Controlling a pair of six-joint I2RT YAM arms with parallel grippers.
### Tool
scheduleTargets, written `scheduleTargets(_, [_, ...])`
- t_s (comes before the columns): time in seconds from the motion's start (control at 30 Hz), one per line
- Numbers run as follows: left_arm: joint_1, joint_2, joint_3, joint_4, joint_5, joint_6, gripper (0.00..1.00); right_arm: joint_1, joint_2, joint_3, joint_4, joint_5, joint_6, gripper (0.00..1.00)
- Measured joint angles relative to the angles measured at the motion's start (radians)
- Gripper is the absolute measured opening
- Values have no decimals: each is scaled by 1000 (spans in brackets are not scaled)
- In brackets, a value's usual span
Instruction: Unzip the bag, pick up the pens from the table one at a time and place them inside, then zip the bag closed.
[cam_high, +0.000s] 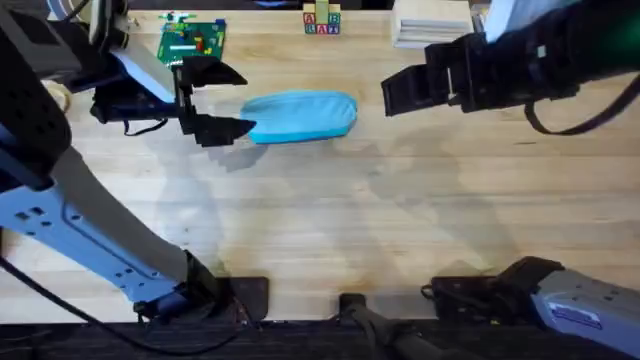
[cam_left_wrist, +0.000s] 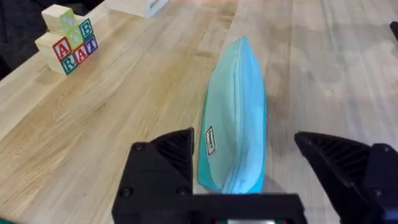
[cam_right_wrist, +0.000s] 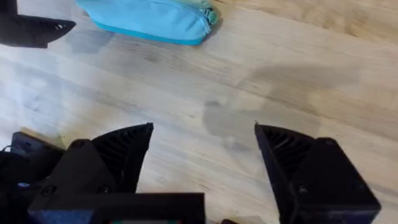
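The bag (cam_high: 300, 116) lies zipped on the surface (cam_high: 330, 220), its end between the wide-open, empty left tool (cam_high: 215, 100). The right tool (cam_high: 392, 96), also spread and empty, hangs just beside the other end. Letter blocks (cam_high: 321, 21) and a toy-brick board (cam_high: 192, 40) sit behind.

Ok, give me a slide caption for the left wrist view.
Left gripper, fingers open, straddles the near end of the light blue bag on the table; letter blocks beyond.
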Motion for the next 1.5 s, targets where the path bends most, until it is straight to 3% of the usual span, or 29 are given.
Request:
scheduleTargets(0.23, [0, -10, 0, -4, -1, 0, 996, 0, 0, 0, 0, 0, 0, 997])
scheduleTargets(0.37, [1, -88, 0, -10, -9, 0, 996, 0, 0, 0, 0, 0, 0, 997])
scheduleTargets(0.67, [2, -292, 0, -76, -120, -2, 996, 0, 0, 0, 0, 0, 0, 996])
scheduleTargets(0.77, [2, -344, 0, -89, -165, -51, 997, 0, 0, 0, 0, 0, 0, 996])
scheduleTargets(1.0, [2, -480, 0, -90, -254, -295, 996, 0, 0, 0, 0, 0, 0, 997])
scheduleTargets(1.37, [2, -683, 0, -98, -411, -880, 996, 0, 0, 0, 0, 0, 0, 996])
scheduleTargets(1.5, [2, -736, 0, -123, -456, -1042, 996, 0, 0, 0, 0, 0, 0, 997])
